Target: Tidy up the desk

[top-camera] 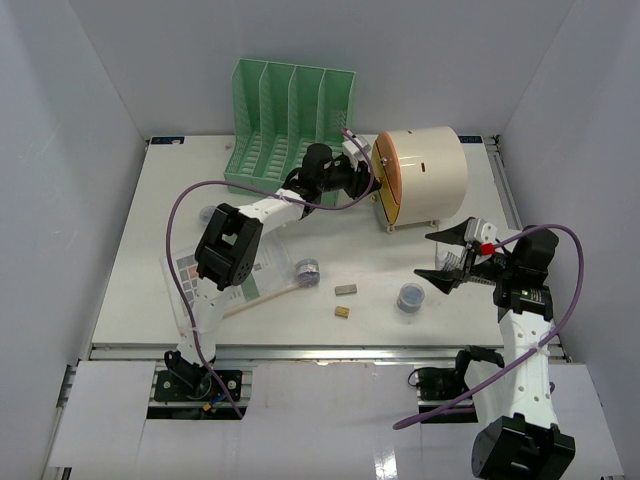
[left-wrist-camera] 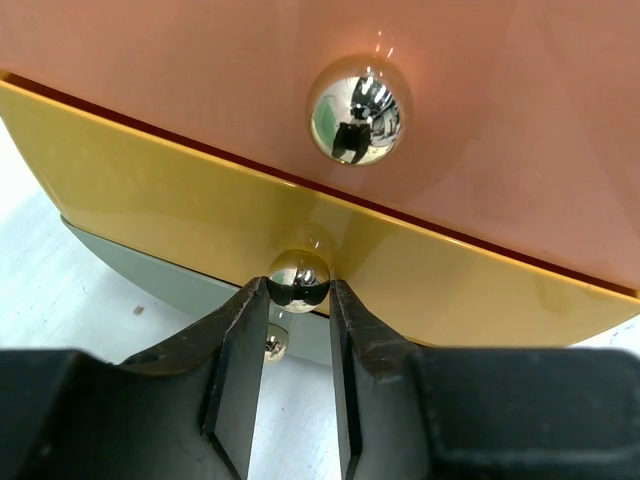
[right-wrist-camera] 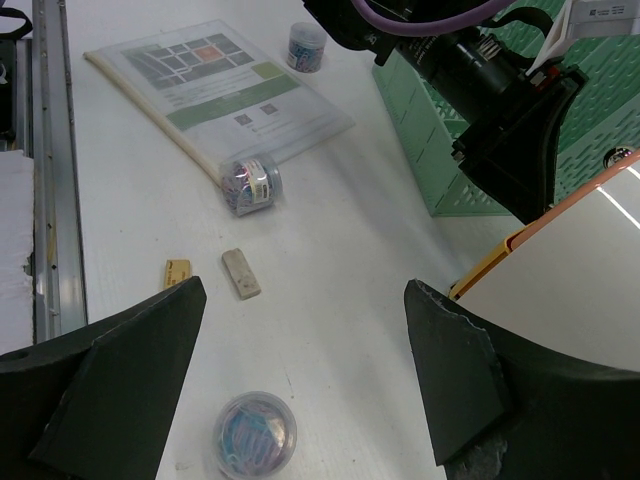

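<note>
Desk (top-camera: 380, 270) barely tidied: my left gripper (left-wrist-camera: 298, 305) pinches the middle knob (left-wrist-camera: 299, 279) on the yellow drawer (left-wrist-camera: 150, 190) of the far drawer box (top-camera: 430, 175). My right gripper (right-wrist-camera: 305, 290) hangs spread and empty, near right. Left clip jar (top-camera: 307, 269), right clip jar (top-camera: 408, 298), eraser (top-camera: 347, 290) and booklet (top-camera: 185, 275) lie loose, unsorted.

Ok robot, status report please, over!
Left gripper shut on knob of yellow drawer. Right gripper open, empty, above desk. Clip jar, eraser, booklet loose. Drawer's path looks clear.
</note>
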Available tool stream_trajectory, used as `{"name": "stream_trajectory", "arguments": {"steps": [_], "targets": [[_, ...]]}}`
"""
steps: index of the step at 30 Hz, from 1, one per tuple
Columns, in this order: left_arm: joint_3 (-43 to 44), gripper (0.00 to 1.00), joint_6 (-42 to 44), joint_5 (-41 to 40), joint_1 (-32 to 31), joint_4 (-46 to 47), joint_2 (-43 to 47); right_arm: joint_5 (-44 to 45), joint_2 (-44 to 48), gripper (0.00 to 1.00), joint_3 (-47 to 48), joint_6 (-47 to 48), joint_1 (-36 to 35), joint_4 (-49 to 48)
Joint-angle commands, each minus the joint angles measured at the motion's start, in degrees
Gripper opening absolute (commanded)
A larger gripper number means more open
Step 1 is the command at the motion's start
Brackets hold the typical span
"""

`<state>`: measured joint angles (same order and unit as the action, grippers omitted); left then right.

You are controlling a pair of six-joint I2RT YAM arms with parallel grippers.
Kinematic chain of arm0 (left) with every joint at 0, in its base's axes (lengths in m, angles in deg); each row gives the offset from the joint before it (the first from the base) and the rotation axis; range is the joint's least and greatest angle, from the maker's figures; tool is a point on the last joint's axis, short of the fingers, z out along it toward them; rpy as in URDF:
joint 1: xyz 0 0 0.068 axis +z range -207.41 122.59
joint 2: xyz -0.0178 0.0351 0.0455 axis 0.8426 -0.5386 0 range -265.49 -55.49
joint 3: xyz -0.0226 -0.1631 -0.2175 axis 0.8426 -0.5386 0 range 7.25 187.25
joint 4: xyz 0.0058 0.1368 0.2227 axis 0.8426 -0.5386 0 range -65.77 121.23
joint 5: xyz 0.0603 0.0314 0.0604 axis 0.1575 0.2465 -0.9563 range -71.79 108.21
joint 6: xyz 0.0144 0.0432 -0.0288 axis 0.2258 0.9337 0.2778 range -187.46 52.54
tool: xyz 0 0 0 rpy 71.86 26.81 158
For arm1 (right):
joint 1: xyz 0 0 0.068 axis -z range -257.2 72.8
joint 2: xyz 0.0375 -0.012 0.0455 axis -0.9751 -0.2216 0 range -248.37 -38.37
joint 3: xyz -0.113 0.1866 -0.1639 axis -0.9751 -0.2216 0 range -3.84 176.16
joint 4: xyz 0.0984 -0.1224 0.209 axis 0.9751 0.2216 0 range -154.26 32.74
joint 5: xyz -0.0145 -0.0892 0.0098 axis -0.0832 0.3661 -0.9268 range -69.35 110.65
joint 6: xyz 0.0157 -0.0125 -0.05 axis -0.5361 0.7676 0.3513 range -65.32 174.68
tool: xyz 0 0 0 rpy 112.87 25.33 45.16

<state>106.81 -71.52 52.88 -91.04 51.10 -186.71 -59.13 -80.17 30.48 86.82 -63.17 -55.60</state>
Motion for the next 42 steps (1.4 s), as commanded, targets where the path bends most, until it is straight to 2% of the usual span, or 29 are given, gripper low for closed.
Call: {"name": "stream_trajectory", "arguments": {"steps": [1,4,9,16,20,26,33,35,38,40,42], "targets": [[0.9,0.39,0.5,0.5,0.0,2.5,1.7,-1.9,0.5,0.87,0.3,0.6,0.4,-1.2],[1.3,0.36,0.9,1.1,-0.1,2.2,2.0,-1.8,0.4,0.86,0.2,0.6,0.4,-1.3],[0.5,0.23,1.1,1.5,-0.1,2.6,2.9,-1.8,0.5,0.86,0.2,0.7,0.6,-1.2],[-8.2,0.09,3.1,0.9,-0.1,5.4,9.3,-1.5,0.5,0.86,0.0,0.8,0.7,-1.2],[-16.6,0.07,6.9,-0.1,0.1,6.0,16.2,-1.5,0.4,0.86,-0.2,0.8,0.8,-1.2],[-23.3,0.05,10.7,-1.3,0.7,4.2,22.6,-1.0,0.3,0.86,-0.6,0.7,1.0,-1.2],[-29.9,0.05,10.9,-1.3,4.3,3.6,28.2,0.5,-0.5,0.88,-0.7,0.9,0.9,-0.3],[-31.6,0.05,10.8,-1.1,5.0,3.8,29.6,2.7,-1.5,0.89,0.8,3.8,0.6,3.1],[-34.1,0.05,10.3,-0.6,5.8,4.4,31.4,7.1,-5.2,0.9,5.1,12.4,-2.3,16.8],[-35.3,0.06,10.0,-0.1,6.0,4.6,32.6,12.7,-8.5,0.9,8.6,18.0,-5.4,24.2],[-36.5,0.07,9.8,0.2,6.0,4.7,33.4,19.4,-11.7,0.91,11.3,20.6,-9.2,27.6]]}}
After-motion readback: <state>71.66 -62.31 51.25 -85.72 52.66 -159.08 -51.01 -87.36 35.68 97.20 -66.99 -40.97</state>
